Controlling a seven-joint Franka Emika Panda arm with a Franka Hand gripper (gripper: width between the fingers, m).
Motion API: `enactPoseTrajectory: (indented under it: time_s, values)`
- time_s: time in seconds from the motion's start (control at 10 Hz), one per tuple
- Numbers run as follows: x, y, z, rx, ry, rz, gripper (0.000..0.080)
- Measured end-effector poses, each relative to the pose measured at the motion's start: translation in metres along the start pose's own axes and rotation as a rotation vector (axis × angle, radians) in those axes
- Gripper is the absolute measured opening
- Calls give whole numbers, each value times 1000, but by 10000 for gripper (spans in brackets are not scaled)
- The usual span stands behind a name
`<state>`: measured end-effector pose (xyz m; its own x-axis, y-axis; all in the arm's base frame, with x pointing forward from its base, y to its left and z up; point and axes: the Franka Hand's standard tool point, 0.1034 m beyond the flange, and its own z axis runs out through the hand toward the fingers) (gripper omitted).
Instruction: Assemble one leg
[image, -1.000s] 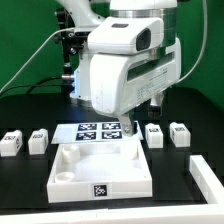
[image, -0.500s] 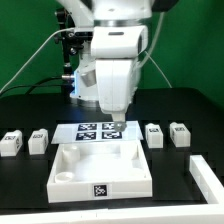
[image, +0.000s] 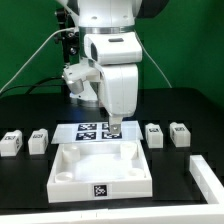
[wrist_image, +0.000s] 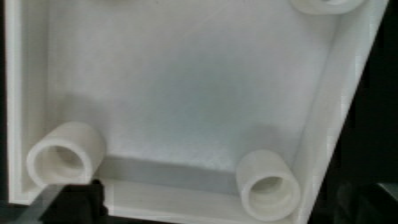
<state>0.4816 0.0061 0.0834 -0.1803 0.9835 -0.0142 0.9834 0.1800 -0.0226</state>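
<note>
Either side of panel (image: 75, 183), two legs (image: 154, 134)

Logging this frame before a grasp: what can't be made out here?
Legs: tag patterns too small, exterior view.
White part: cut by the exterior view's right edge.

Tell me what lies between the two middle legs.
The exterior view shows the marker board between the leg on its left and the leg on its right, with the gripper above it, the white panel in front.
</note>
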Motion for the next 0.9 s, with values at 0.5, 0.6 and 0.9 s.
enactPoseTrajectory:
  time_s: [0.5, 0.6, 0.9]
  values:
    - [-14, -60, 66, 76, 34, 62, 650]
    - [-15, -59, 72, 81, 37, 83, 650]
    - [-15, -59, 72, 82, 37, 97, 526]
